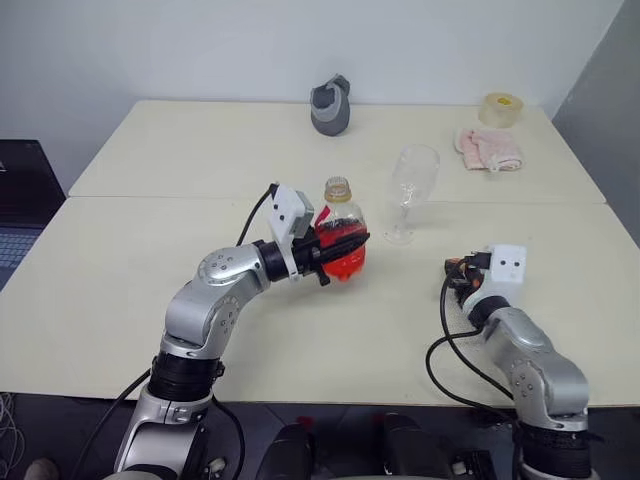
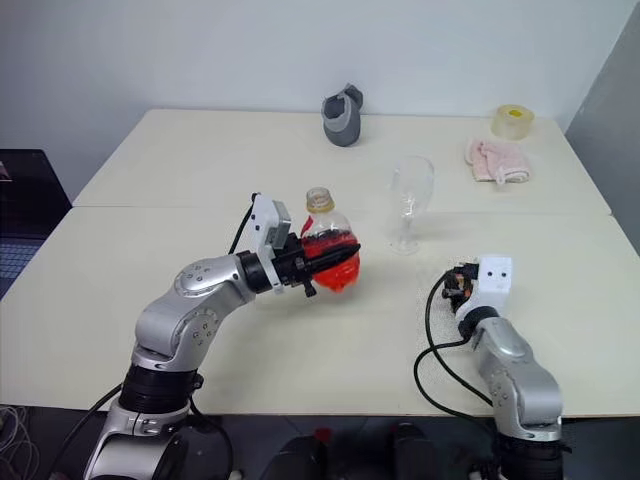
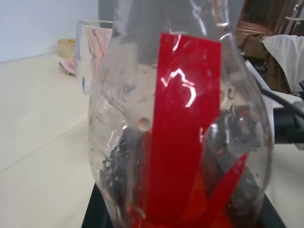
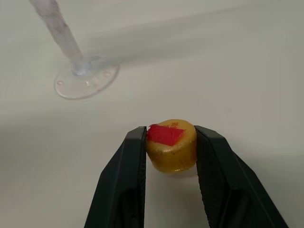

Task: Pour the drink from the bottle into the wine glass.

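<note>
Head stereo overhead; wrist views close-up

Bottle [image 1: 340,238]: small, clear plastic, red label strip, held upright above the table with its neck open and uncapped. Drink [image 1: 343,262]: bright red, translucent, filling only the lower part of the bottle. Cap [image 4: 172,144]: yellowish with a red patch on top, off the bottle, close to the tabletop near the glass foot. Wine glass [image 1: 409,190]: tall, clear, stemmed, empty, standing upright on the table just beside the bottle.
</note>
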You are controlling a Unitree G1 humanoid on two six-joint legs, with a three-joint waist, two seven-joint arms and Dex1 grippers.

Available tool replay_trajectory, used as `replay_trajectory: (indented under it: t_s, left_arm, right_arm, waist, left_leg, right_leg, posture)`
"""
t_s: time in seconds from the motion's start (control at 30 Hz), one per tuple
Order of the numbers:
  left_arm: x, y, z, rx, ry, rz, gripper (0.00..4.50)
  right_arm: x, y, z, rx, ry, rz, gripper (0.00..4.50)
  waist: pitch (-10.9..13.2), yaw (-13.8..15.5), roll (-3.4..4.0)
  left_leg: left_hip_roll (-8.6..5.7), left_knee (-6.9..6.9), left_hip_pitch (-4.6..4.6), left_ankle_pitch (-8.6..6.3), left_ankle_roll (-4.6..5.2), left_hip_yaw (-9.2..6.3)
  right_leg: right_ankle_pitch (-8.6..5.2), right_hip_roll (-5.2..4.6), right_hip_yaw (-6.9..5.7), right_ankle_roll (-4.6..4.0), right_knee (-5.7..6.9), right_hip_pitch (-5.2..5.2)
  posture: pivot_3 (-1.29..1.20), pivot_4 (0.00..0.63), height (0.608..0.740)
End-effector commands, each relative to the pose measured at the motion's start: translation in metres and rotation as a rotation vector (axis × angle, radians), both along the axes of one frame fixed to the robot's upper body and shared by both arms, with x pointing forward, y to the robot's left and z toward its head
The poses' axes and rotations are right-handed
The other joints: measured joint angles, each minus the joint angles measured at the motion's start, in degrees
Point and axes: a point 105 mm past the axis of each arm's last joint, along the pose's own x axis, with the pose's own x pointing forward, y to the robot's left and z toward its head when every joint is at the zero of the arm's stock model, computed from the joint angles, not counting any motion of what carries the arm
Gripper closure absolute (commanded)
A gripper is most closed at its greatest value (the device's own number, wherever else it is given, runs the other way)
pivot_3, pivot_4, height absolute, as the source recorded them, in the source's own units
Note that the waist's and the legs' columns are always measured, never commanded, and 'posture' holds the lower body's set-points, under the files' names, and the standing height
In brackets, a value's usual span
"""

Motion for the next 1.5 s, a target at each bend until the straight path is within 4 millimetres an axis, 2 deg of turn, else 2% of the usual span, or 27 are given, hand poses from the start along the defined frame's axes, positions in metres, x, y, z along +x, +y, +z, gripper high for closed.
replay_trajectory:
  t_s: [0.03, 0.07, 0.17, 0.4, 0.57, 0.8, 0.93, 1.03, 1.2, 1.37, 1.5]
  left_arm:
    - [-0.003, 0.0, 0.02, -0.025, -0.069, -0.008, 3.26]
    - [-0.002, 0.0, 0.02, -0.024, -0.07, -0.007, 3.26]
    - [-0.001, 0.001, 0.021, -0.023, -0.074, -0.002, 3.26]
    - [-0.002, 0.001, 0.019, -0.024, -0.07, 0.006, 3.26]
    - [0.002, 0.009, 0.017, -0.022, -0.069, 0.049, 3.26]
    - [0.006, 0.026, 0.012, -0.025, -0.064, 0.148, 3.26]
    - [0.015, 0.041, 0.012, -0.03, -0.071, 0.233, 3.26]
    - [0.027, 0.057, 0.01, -0.031, -0.078, 0.331, 3.26]
    - [0.053, 0.098, 0.01, -0.027, -0.117, 0.563, 3.26]
    - [0.077, 0.152, 0.014, -0.024, -0.157, 0.805, 3.26]
    - [0.088, 0.183, 0.004, -0.044, -0.14, 0.92, 3.26]
  right_arm:
    - [0.0, -0.008, 0.004, -0.008, -0.025, -0.044, 3.26]
    - [0.0, -0.008, 0.002, -0.014, -0.016, -0.047, 3.26]
    - [0.001, -0.014, 0.002, -0.049, -0.011, -0.069, 2.34]
    - [0.001, -0.017, 0.021, -0.085, -0.055, -0.056, 0.02]
    - [-0.01, -0.005, 0.047, -0.106, -0.102, 0.097, 0.02]
    - [-0.057, 0.043, 0.085, -0.171, -0.205, 0.673, 0.02]
    - [-0.073, 0.067, 0.107, -0.16, -0.274, 0.946, 0.02]
    - [-0.07, 0.084, 0.121, -0.192, -0.334, 1.06, 0.02]
    - [-0.051, 0.104, 0.136, -0.174, -0.415, 1.088, 0.02]
    - [-0.042, 0.12, 0.14, -0.147, -0.46, 1.11, 0.02]
    - [-0.038, 0.129, 0.136, -0.136, -0.474, 1.118, 0.02]
  waist:
    - [0.0, 0.0, 0.0]
    - [0.0, 0.0, 0.0]
    - [-0.01, 0.01, 0.01]
    - [-0.01, -0.03, 0.02]
    - [-0.01, -0.01, 0.02]
    - [0.0, -0.07, 0.02]
    - [0.0, -0.04, 0.01]
    - [0.0, -0.06, 0.01]
    - [0.0, 0.06, 0.0]
    - [0.0, 0.17, -0.02]
    - [0.0, 0.15, -0.02]
  left_leg:
    - [0.0, 0.0, 0.0, 0.0, 0.0, 0.0]
    - [0.0, 0.0, 0.0, 0.0, 0.0, 0.0]
    - [-0.01, 0.0, 0.0, 0.0, 0.01, 0.0]
    - [-0.02, 0.0, 0.01, -0.01, 0.01, 0.03]
    - [-0.01, 0.01, -0.01, -0.02, 0.03, 0.01]
    - [-0.02, 0.0, 0.0, -0.1, 0.17, 0.0]
    - [-0.02, 0.04, 0.01, -0.12, 0.22, -0.03]
    - [-0.04, 0.05, 0.03, -0.12, 0.22, -0.02]
    - [-0.02, 0.02, 0.01, -0.05, 0.09, -0.07]
    - [0.0, 0.03, -0.1, -0.01, 0.01, -0.12]
    - [-0.01, 0.03, -0.09, 0.0, 0.0, -0.14]
  right_leg:
    - [0.0, 0.0, 0.01, 0.0, 0.0, 0.0]
    - [0.0, 0.0, 0.0, 0.0, 0.0, 0.0]
    - [0.0, 0.01, -0.02, 0.0, 0.0, 0.01]
    - [0.0, 0.01, 0.0, 0.0, 0.0, 0.01]
    - [0.0, 0.01, 0.0, 0.0, 0.0, 0.01]
    - [0.0, 0.06, -0.04, 0.0, -0.07, 0.05]
    - [0.02, 0.13, -0.07, -0.02, -0.07, 0.09]
    - [0.03, 0.14, -0.07, -0.03, -0.08, 0.1]
    - [0.08, 0.24, -0.14, -0.11, -0.17, 0.08]
    - [0.11, 0.16, -0.16, -0.09, -0.28, 0.03]
    - [0.13, 0.02, -0.15, -0.05, -0.32, 0.03]
  posture:
    - [0.0, 0.15, 0.74]
    - [0.0, 0.15, 0.74]
    - [0.0, 0.15, 0.74]
    - [0.0, 0.15, 0.74]
    - [0.0, 0.15, 0.74]
    - [0.0, 0.15, 0.74]
    - [0.0, 0.15, 0.74]
    - [0.0, 0.15, 0.74]
    - [0.0, 0.15, 0.74]
    - [0.0, 0.15, 0.74]
    - [0.0, 0.15, 0.74]
